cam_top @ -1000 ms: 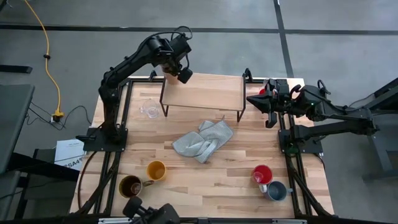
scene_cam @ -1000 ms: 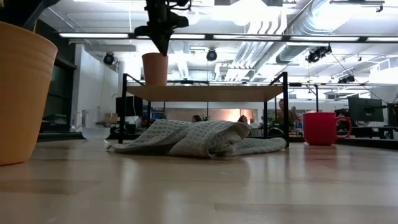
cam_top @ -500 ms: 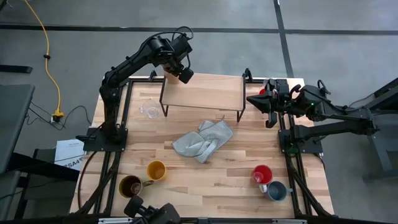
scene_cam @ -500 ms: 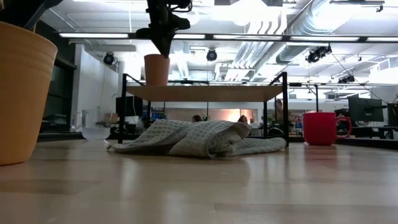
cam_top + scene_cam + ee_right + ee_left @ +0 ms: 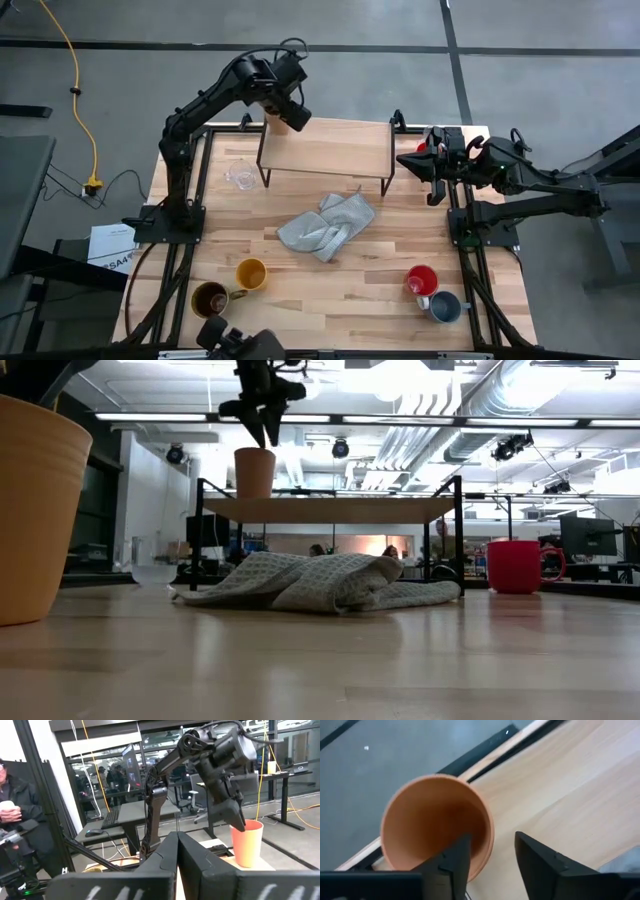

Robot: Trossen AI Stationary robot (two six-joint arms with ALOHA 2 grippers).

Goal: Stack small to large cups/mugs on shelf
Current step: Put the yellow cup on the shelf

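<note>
My left claw [image 5: 262, 422]: spread, hanging just above the orange tumbler's rim; one finger [image 5: 451, 865] reaches inside the mouth, the other [image 5: 540, 865] outside, gripping nothing.
Orange tumbler [image 5: 254, 472]: upright on the shelf [image 5: 330, 150], at the back left corner, close to two edges.
Main risk: if I lift away at a slant, the inner finger may catch the rim and tip the tumbler off that corner.
Second risk: it looks tall and narrow-footed, so I judge a light knock enough to topple it.
Stacking risk: the next cup lowered into it off-centre could shove it over the edge.
My right claw [image 5: 424, 163]: pressed together, empty, waiting at the right side of the bench [image 5: 330, 290].
Still on the bench: yellow mug [image 5: 250, 273], brown mug [image 5: 209, 298], red mug [image 5: 422, 280], grey-blue mug [image 5: 445, 306], glass cup [image 5: 238, 177].
Cloth [image 5: 325, 226]: crumpled before the shelf; it could snag a low-carried mug.
</note>
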